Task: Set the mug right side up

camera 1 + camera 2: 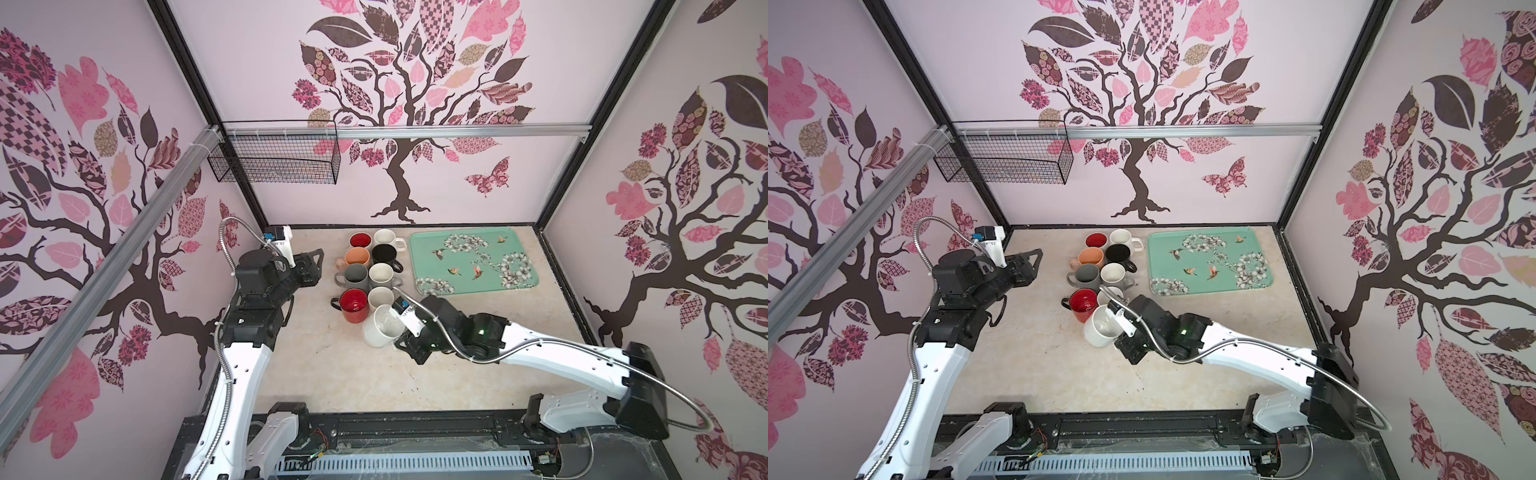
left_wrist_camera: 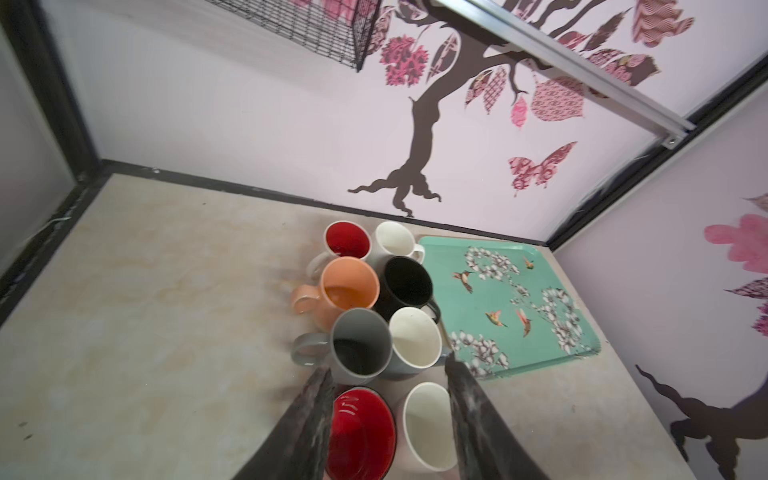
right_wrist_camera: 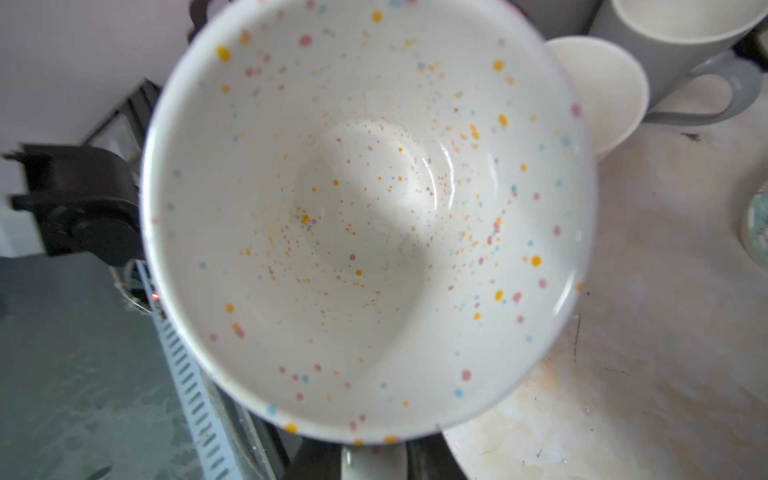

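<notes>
The speckled mug (image 1: pixel 384 326), clamped by its handle in the closed right gripper (image 1: pixel 402 341) and tilted beside the red mug (image 1: pixel 354 305), could be knocked against that neighbour, or toppled if released before being levelled on the tabletop (image 1: pixel 332 374).

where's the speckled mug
In both top views the speckled mug is mid-table, tilted, right of the red mug and on the near side of a white mug.

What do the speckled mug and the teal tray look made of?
Speckled mug: likely glazed ceramic; glossy highlights on its white, dotted inside.
Teal tray: probably plastic or lacquered metal, hard to say which; thin raised rim, smooth printed birds and flowers.
</notes>
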`<state>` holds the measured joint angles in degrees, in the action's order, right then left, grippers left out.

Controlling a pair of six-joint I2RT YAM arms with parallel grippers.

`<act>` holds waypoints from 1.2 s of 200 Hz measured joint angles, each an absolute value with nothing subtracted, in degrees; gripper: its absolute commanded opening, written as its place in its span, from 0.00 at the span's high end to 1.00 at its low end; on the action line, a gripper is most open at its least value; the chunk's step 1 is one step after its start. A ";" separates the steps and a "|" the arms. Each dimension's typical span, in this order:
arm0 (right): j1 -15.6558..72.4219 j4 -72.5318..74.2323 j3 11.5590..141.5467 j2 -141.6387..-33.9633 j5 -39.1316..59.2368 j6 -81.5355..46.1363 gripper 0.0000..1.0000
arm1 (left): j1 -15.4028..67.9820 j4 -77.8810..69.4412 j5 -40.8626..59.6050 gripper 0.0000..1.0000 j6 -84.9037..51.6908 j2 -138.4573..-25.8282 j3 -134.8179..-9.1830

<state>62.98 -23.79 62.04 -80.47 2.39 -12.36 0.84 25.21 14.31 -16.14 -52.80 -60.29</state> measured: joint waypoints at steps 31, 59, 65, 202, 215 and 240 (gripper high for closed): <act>65.39 -26.55 66.06 -90.02 -1.65 -11.40 1.00 | 0.84 29.98 7.07 0.52 -11.86 -48.64 -60.20; 65.17 -28.64 71.72 -98.63 -4.47 -10.41 1.00 | 0.84 32.05 1.43 0.50 -8.86 -46.46 -59.02; 65.17 -28.80 72.86 -100.27 -4.93 -10.07 1.00 | 0.84 32.38 0.64 0.49 -8.38 -46.17 -58.43; 65.17 -32.49 86.02 -113.43 -14.48 -6.48 0.57 | 5.04 32.86 -10.11 0.38 -1.48 -45.84 -51.55; 65.17 -32.51 86.02 -113.40 -14.66 -6.44 0.55 | 5.04 32.69 -10.74 0.36 -1.37 -45.84 -51.33; 65.12 -32.53 86.02 -113.01 -14.59 -6.61 0.52 | 5.04 32.64 -13.13 0.29 -0.91 -45.82 -50.98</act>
<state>65.12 -32.53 86.02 -113.01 -14.59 -6.61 5.04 32.64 -13.13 -0.91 -45.82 -50.98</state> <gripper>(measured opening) 0.462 0.679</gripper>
